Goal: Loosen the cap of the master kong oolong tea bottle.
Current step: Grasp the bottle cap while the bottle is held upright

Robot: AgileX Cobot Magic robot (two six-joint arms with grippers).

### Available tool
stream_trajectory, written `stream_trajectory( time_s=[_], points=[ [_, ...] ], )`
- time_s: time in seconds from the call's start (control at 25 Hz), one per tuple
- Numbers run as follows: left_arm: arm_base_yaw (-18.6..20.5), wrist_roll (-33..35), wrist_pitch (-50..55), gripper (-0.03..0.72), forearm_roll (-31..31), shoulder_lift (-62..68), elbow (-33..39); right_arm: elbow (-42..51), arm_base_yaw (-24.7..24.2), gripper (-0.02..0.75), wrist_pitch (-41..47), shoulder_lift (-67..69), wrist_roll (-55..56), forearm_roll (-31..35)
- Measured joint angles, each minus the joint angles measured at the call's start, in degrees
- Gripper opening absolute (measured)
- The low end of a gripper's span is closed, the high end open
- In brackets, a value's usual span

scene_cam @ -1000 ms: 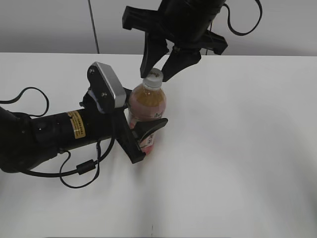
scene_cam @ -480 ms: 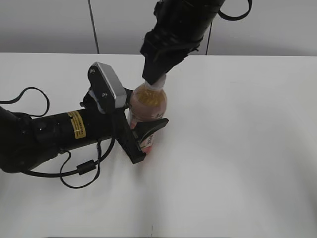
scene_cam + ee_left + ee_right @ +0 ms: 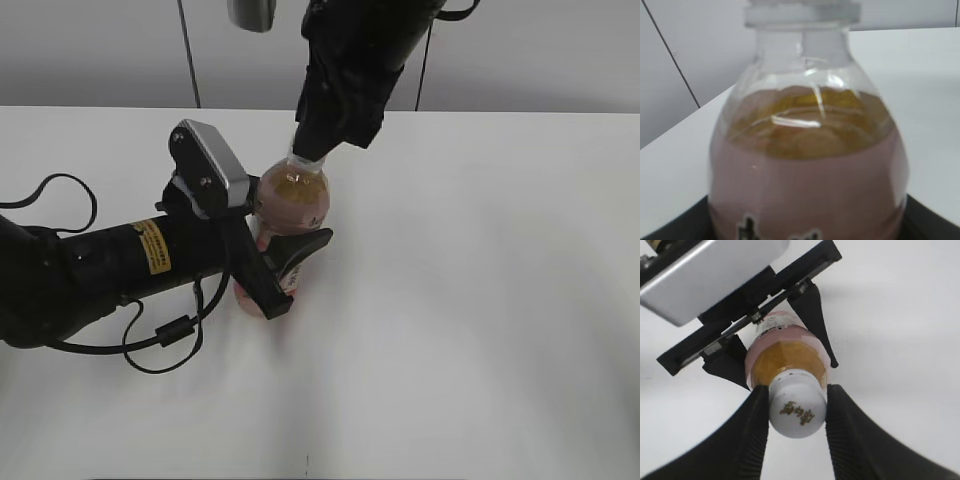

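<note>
The master kong oolong tea bottle (image 3: pixel 290 200) stands on the white table, amber tea above a pink label. It fills the left wrist view (image 3: pixel 810 165) and shows from above in the right wrist view (image 3: pixel 787 357). My left gripper (image 3: pixel 285 262) is shut on the bottle's body from the left. My right gripper (image 3: pixel 796 405) comes down from above and is shut on the white cap (image 3: pixel 797 410), one black finger on each side. In the exterior view the right gripper (image 3: pixel 318 148) hides the cap.
The white table (image 3: pixel 480 300) stretches to the right and front of the bottle. A black cable (image 3: pixel 160 340) loops beside the left arm. A grey wall stands behind the table.
My right gripper turned and closed on the cap. The bottle and the left gripper shifted slightly to the left.
</note>
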Motion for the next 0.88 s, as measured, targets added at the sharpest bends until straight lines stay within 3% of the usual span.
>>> stream_trajectory(
  time_s=[0.56,0.88],
  points=[
    [0.1,0.6,-0.3,0.420,0.7,0.0,0.0,0.0,-0.1,0.263,2.8,0.0,-45.8,1.9],
    [0.1,0.9,-0.6,0.420,1.0,0.0,0.1,-0.1,-0.1,0.263,3.4,0.0,-58.8,2.4]
  ],
)
